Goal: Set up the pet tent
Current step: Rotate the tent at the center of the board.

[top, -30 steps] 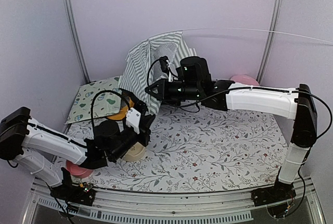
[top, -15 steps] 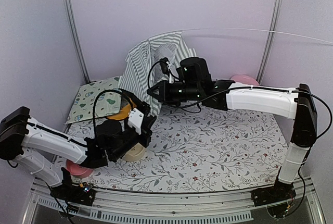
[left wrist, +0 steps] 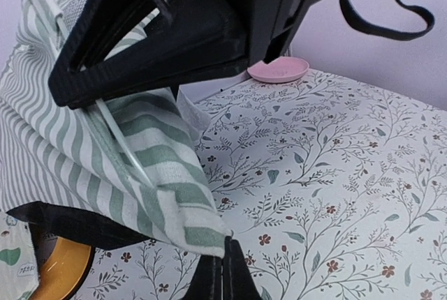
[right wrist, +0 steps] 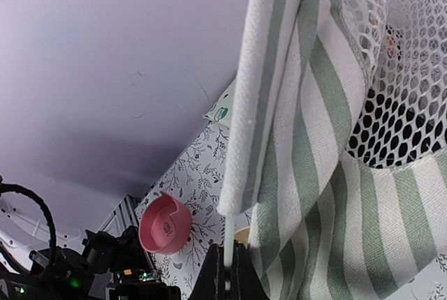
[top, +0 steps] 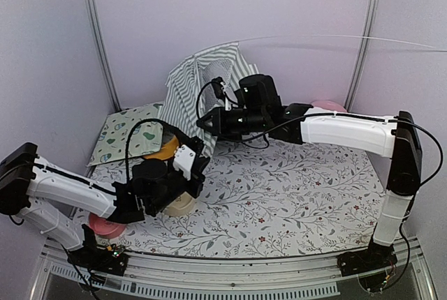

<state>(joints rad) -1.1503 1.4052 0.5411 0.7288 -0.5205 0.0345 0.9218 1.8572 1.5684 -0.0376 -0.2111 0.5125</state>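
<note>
- The right gripper (right wrist: 227, 255) is clamped on the white pole (right wrist: 229, 230) that sticks out below the pet tent (top: 188, 87) sleeve.
- The left gripper (left wrist: 223, 278) is pinched on the tent's lower striped corner.
- The pet tent stands half-raised at the back left of the flowered tablecloth (top: 293, 188).
- A pink bowl (top: 103, 227) sits at the tablecloth's front left corner.

A flowered tablecloth (top: 293, 195) covers the table. A cream mat with teal shapes (top: 126, 132) lies back left, an orange dish (top: 165, 151) beside it. A pink bowl (top: 105, 227) sits front left, a pink dish (top: 327, 107) back right.
</note>
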